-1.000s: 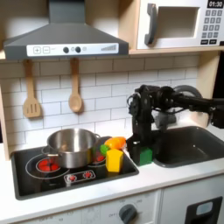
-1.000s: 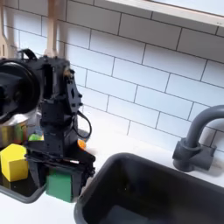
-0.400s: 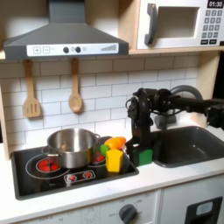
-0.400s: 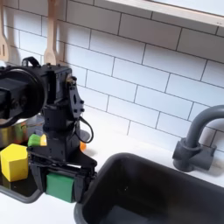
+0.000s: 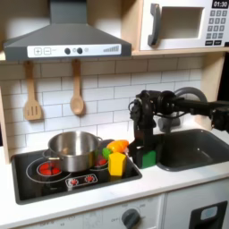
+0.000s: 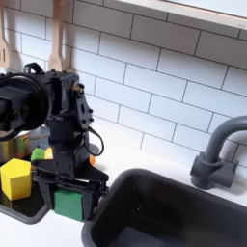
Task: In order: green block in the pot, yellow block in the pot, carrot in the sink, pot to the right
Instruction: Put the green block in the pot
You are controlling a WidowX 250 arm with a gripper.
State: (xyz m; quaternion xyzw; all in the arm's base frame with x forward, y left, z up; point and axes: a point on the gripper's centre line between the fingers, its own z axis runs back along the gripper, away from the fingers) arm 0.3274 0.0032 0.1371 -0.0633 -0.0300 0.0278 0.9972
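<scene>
The gripper [image 6: 68, 198] points straight down, jaws clamped on the green block [image 6: 68, 203], which sits square between stove [image 5: 54, 179] and sink [image 6: 174, 207].

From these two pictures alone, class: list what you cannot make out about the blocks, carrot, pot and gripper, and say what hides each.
- Whether the gripper actually clamps the green block: in both exterior views its fingers and the arm cover the contact.
- The carrot: in the first exterior view the yellow block covers part of it, and it is small.
- The pot: its inside is hidden by its wall in the first exterior view.
</scene>
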